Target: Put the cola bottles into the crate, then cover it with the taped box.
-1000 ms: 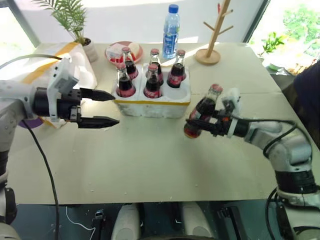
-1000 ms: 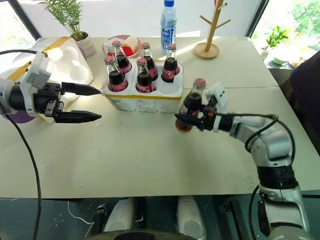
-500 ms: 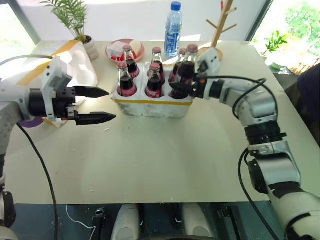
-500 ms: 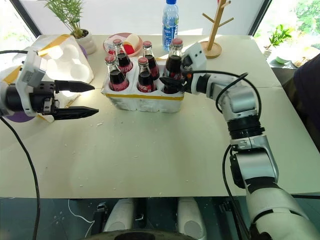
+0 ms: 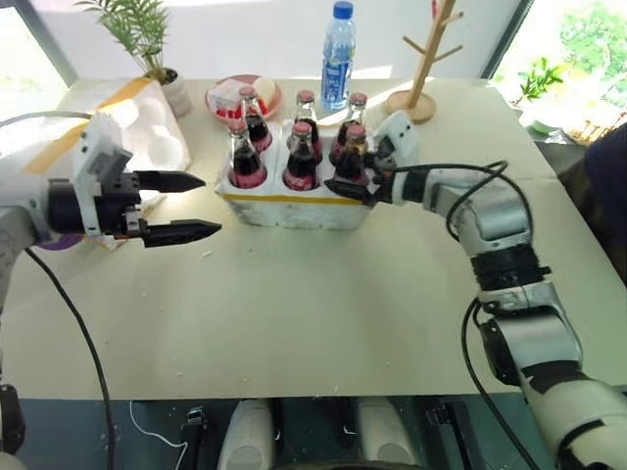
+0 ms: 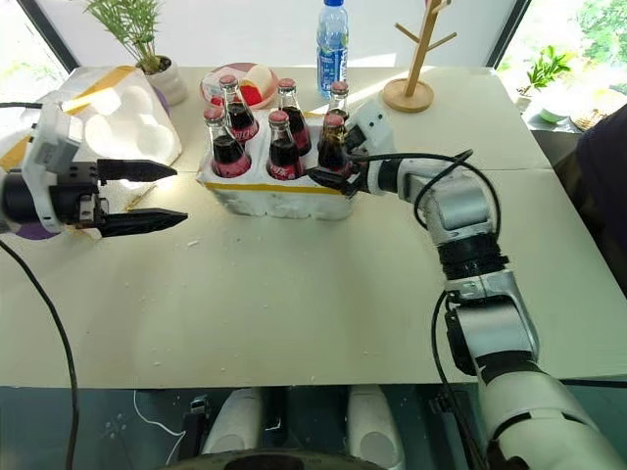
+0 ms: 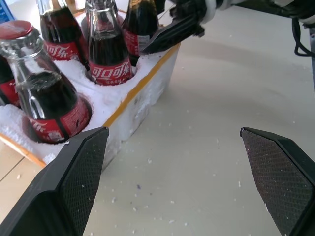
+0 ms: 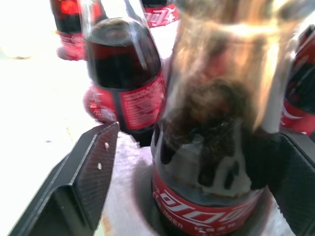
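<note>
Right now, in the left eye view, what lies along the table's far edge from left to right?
Potted plant → red plate → water bottle → wooden rack.

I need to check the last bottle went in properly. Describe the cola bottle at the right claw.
The cola bottle is small clear glass with dark cola, a red cap and a red label. It stands upright in the front right hole of the white foam crate, beside five others. The right claw is open around it, fingers either side, apparently not gripping.
</note>
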{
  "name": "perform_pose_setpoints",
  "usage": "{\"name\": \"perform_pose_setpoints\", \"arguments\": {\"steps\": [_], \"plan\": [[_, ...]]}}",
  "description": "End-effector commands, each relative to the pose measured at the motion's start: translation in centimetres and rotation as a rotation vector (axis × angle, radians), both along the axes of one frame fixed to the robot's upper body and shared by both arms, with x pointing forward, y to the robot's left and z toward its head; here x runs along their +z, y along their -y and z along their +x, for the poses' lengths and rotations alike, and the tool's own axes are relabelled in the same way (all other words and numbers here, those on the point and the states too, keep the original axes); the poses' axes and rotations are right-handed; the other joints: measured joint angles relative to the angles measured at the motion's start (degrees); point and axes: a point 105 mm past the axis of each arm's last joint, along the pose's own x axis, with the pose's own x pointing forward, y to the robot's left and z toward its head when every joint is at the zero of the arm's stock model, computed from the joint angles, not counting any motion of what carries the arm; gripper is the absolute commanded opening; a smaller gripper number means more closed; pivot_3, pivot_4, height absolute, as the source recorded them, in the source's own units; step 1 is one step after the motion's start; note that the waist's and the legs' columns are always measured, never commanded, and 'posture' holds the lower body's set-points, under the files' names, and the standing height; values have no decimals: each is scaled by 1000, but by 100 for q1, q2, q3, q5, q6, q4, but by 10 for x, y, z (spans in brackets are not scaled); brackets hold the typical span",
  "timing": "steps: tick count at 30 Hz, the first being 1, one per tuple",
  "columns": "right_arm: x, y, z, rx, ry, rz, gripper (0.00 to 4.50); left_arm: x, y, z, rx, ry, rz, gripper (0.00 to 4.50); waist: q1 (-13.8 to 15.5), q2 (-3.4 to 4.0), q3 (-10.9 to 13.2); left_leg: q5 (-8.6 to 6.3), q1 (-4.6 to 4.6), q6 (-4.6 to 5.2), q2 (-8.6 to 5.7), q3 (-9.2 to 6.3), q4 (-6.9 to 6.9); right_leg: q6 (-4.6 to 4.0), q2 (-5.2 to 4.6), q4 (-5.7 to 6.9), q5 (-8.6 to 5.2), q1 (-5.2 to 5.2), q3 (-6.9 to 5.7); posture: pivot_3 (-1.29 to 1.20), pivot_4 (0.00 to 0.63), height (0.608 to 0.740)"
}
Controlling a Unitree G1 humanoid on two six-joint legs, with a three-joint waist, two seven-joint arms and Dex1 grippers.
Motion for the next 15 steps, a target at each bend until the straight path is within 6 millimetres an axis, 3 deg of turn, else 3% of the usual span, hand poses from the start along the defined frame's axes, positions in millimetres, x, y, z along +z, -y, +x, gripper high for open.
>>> {"name": "perform_pose_setpoints", "arguments": {"steps": [1, 4, 8, 12, 15], "plan": [[44, 17, -25, 53, 92, 38, 4433, 22, -18, -9, 61, 76, 22, 4500, -4, 0, 0, -1, 1, 1, 0, 2, 0, 0, -2, -2, 0, 1, 0, 0, 150, 740], [56, 38, -41, 49, 108, -7, 4433, 27, -40, -16, 148, 80, 55, 4500, -11, 0, -1, -5, 8, 8, 0, 4, -1, 0, -3, -3, 0, 6, 0, 0, 150, 740], [71, 60, -65, 74, 100, -27, 4433, 29, -96, -25, 349, 51, 171, 4500, -28, 5, 2, -5, 11, 8, 3, 9, -4, -3, 1, 2, -1, 0, 0, 0, 150, 740], [78, 61, -89, 170, 119, -64, 4433, 24, -157, -31, 562, -55, 260, 4500, -26, 8, 0, -4, 14, 7, 6, 36, -10, -7, 4, 2, -3, -7, 0, 0, 150, 740], [83, 52, -102, 253, 135, -52, 4433, 9, -195, -33, 694, -128, 350, 4500, -33, 9, -1, -5, 17, 8, 8, 47, -11, -9, 2, 1, -3, -9, 1, 0, 150, 740]]}}
